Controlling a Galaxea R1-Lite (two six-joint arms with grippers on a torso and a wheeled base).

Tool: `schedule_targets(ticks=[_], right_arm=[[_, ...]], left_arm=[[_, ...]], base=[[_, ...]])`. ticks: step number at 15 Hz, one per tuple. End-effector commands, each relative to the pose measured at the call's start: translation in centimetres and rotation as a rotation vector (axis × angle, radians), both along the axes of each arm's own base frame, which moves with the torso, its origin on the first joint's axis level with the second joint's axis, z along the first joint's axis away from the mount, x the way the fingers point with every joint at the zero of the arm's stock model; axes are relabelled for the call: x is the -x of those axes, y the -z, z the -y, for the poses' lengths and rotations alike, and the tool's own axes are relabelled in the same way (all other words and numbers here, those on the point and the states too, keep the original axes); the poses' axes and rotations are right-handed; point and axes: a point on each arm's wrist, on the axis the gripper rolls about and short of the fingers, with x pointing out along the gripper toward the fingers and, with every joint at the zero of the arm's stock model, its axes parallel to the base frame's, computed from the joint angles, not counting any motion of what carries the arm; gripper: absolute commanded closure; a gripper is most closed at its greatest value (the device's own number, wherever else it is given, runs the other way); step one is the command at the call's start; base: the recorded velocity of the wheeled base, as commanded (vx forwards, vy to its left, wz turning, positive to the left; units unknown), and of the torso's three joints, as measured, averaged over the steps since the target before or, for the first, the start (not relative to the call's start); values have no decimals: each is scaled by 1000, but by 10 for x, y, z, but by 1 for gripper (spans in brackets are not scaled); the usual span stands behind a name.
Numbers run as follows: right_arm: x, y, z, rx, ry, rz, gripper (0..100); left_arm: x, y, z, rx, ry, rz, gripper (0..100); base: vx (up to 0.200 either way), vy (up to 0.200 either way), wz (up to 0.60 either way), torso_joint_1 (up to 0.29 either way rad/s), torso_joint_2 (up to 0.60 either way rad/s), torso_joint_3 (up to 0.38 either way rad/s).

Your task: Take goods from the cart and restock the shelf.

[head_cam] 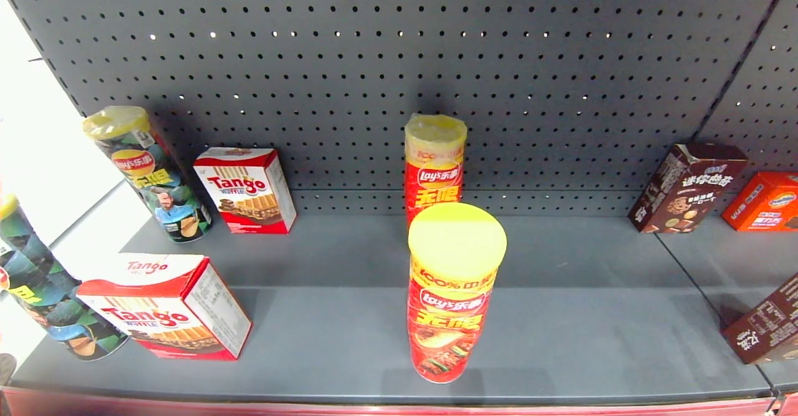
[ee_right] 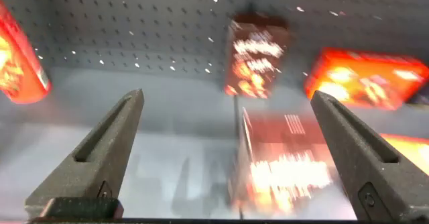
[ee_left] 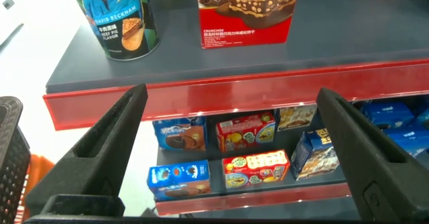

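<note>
Two red chip canisters with yellow lids stand mid-shelf, one in front (head_cam: 457, 291) and one behind it (head_cam: 434, 160). Wafer boxes (head_cam: 165, 307) (head_cam: 246, 188) and dark green chip cans (head_cam: 146, 173) (head_cam: 43, 285) stand at the left. My left gripper (ee_left: 232, 95) is open and holds nothing. It is below and in front of the shelf's red front edge (ee_left: 268, 90), under a wafer box (ee_left: 244, 13) and a green can (ee_left: 120, 19). My right gripper (ee_right: 228, 98) is open and holds nothing. It faces two brown boxes (ee_right: 258, 56) (ee_right: 285, 163) on the shelf's right side.
Brown boxes (head_cam: 686, 188) (head_cam: 764, 328) and an orange box (head_cam: 764, 201) stand at the right. The grey shelf board (head_cam: 592, 316) has bare room between the canisters and those boxes. A lower shelf holds several small boxes (ee_left: 255, 170). A black basket wall (ee_left: 10, 157) shows beside the left gripper.
</note>
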Motion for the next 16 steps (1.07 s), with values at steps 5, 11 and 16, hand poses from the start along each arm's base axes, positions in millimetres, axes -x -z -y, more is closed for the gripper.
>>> schedule_targets(ticks=[5, 11, 16], right_arm=[[63, 108, 2, -10, 118, -2, 0], [47, 148, -1, -36, -10, -117, 0], [47, 147, 0, -79, 2, -116, 0]], left_arm=[[0, 0, 0, 0, -1, -1, 0], [0, 0, 0, 0, -2, -1, 0], [0, 0, 0, 0, -2, -1, 0]], base=[[0, 0, 0, 0, 0, 0], [0, 0, 0, 0, 0, 0], [0, 0, 0, 0, 0, 0]])
